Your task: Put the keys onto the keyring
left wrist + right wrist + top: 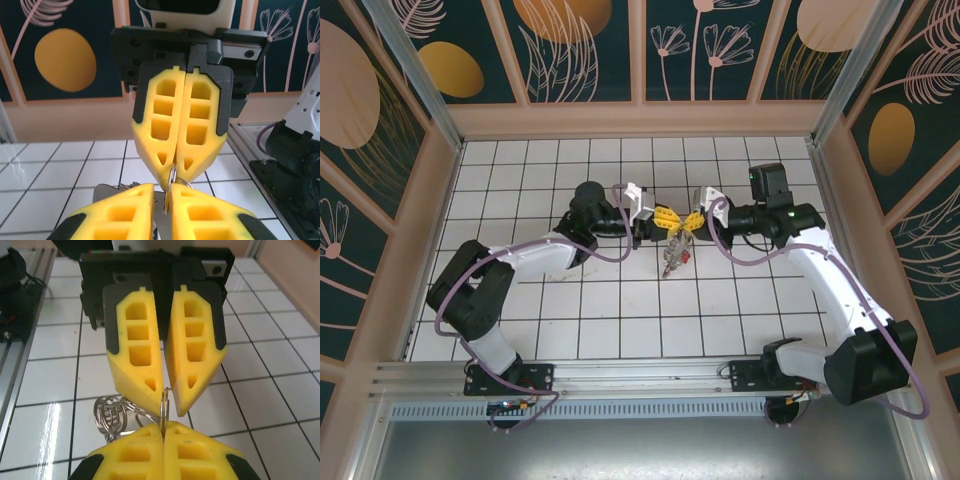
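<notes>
Silvery keyring clenched edge-on in the right pincer above the tiled bench, left pincer narrowly parted about it, keys bunched just beneath — threading step, seemingly under way — next calls for prying the coil.

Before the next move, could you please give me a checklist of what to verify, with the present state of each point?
1. Right gripper shut on the ring: ok.
2. Left gripper holding the ring: cannot tell. Its jaws stand slightly apart with the ring between them.
3. Keys hanging below the two grippers, not caught in the fingers: ok.
4. Ring's coil pried open for a key: cannot tell, as the ring is seen edge-on.
5. Keys threaded on the ring: cannot tell, as the joint is hidden by the fingers.
</notes>
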